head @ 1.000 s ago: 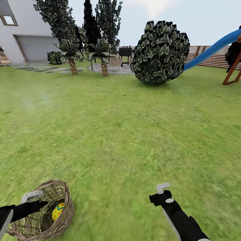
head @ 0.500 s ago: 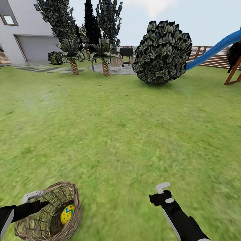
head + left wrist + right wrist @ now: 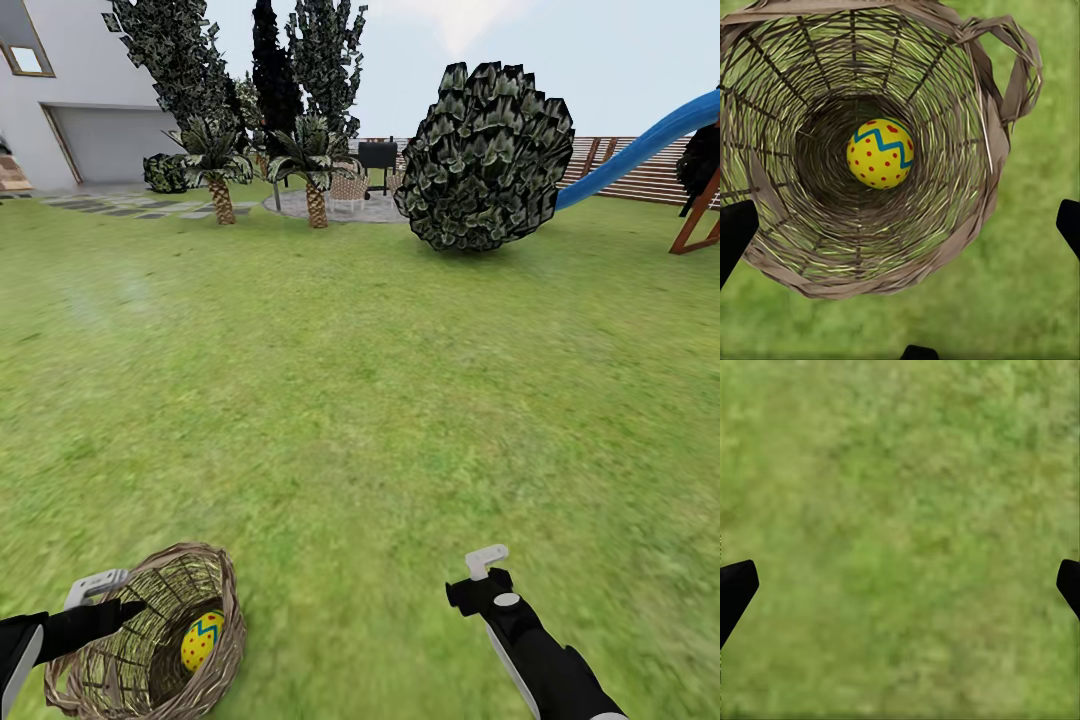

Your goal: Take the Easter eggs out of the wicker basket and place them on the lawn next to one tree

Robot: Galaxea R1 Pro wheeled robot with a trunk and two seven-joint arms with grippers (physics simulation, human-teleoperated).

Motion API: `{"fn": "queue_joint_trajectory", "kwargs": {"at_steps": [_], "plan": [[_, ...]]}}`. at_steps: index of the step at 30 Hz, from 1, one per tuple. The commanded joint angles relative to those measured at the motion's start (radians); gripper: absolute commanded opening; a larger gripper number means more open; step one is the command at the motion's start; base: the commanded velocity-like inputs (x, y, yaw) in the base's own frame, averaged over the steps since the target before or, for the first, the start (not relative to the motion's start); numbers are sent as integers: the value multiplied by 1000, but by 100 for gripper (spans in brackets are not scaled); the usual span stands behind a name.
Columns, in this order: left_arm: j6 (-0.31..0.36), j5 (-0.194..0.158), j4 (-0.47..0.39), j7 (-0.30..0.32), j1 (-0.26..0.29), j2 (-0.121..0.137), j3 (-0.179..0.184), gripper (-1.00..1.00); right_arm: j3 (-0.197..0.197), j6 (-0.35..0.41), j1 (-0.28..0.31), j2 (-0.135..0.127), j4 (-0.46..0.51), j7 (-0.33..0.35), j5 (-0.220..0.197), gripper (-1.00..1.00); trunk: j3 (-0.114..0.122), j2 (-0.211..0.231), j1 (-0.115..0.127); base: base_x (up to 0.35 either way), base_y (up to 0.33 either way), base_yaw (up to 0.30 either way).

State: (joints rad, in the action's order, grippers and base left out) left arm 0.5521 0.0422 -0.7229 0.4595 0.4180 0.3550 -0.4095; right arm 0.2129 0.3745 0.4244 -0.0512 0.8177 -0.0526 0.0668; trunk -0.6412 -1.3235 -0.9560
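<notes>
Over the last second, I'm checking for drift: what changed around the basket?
The whole head view shifted, so the camera moved; the wicker basket sits further right in frame. Nothing grasped or released. One Easter egg stays inside, left gripper hovering open above, right gripper open over the lawn.

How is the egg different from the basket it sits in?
The egg is smooth, bright yellow with red dots and a teal zigzag; the basket is brown woven twigs you can see grass through. The egg is small; the basket is far bigger and holds it. The egg is solid and closed; the basket is open-topped. Both look rounded.
</notes>
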Motion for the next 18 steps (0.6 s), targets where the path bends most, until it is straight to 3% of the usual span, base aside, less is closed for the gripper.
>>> {"fn": "queue_joint_trajectory", "kwargs": {"at_steps": [1,18], "plan": [[6,4,-1,7,1,-1,-5,100,5,7,1,-1,2,-4,7,100,-1,-1,0,0,0,0],[5,5,-3,7,1,-3,-3,100,5,7,1,-1,-2,-4,8,100,-4,-8,-4,0,0,0]]}}
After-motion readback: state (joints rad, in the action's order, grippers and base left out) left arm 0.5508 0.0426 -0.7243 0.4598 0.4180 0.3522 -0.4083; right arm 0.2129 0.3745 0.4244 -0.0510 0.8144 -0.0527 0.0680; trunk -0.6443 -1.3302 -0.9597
